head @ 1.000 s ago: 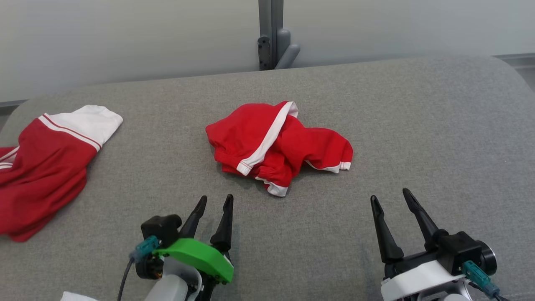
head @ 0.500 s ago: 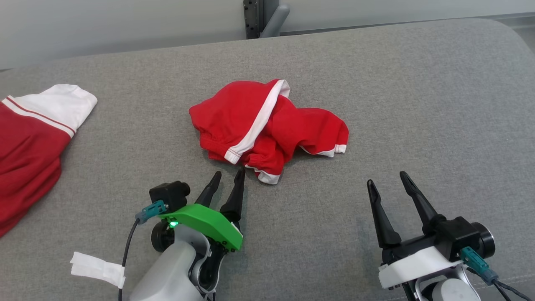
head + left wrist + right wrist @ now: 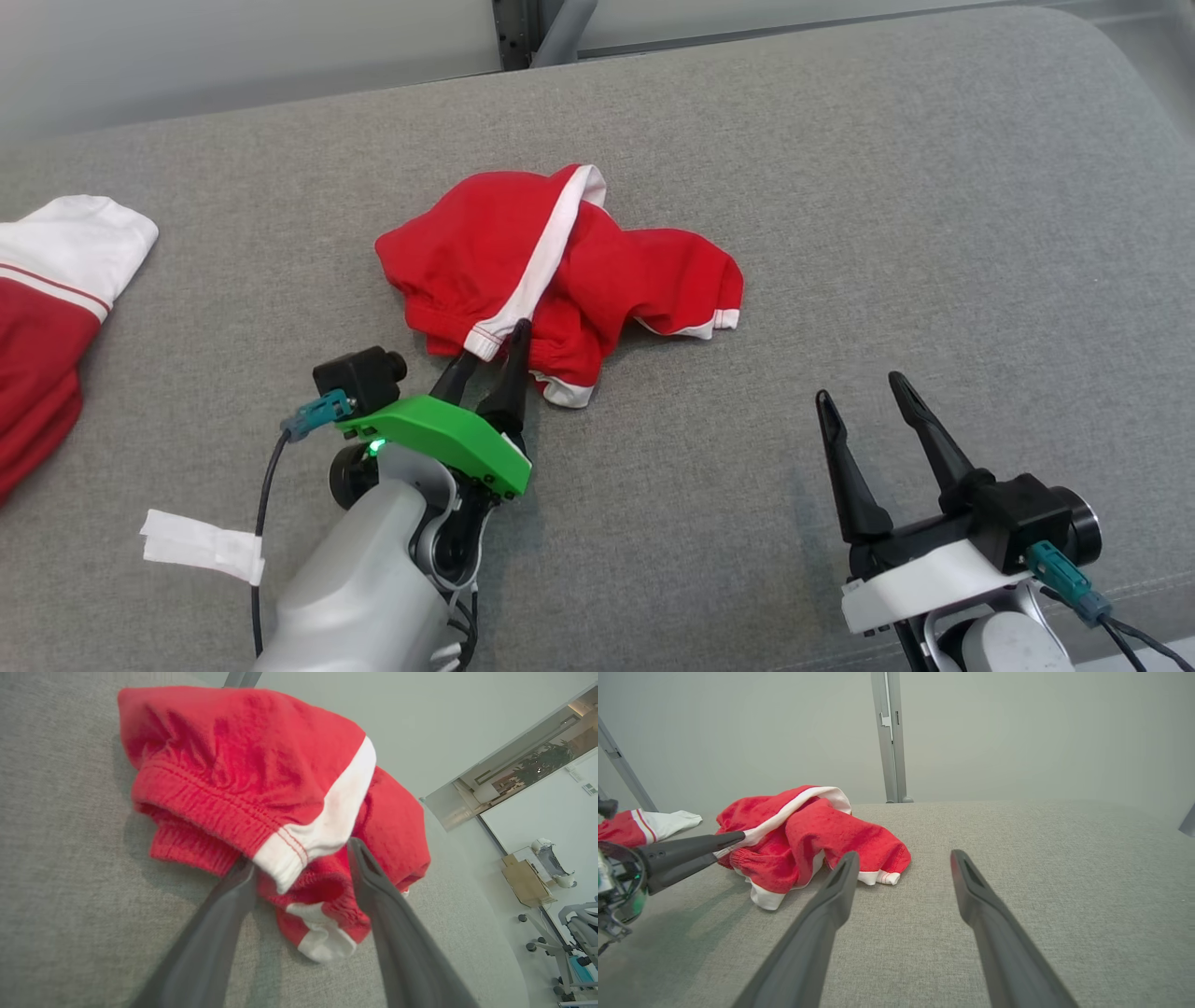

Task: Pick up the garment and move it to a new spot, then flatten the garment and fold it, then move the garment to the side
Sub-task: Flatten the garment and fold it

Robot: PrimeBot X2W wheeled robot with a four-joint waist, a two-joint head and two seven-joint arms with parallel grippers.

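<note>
— Which step is this?

— The first, I'd judge: the pick-up. The left tool [image 3: 492, 350] is reaching in from 7 o'clock with its fingers apart, straddling the elastic waistband [image 3: 210, 807] of the crumpled red cotton shorts [image 3: 485, 233]. They're lying mid-way on the grey fabric-covered counter [image 3: 840, 187].

— And next?

— Pinching that edge, both layers, then lifting. The right tool [image 3: 859, 387] is hovering at 4 o'clock, spread and gripping nothing.

— Which way are they lying?

— Long axis is running 9 to 3; the waistband is pointing to 7.
</note>
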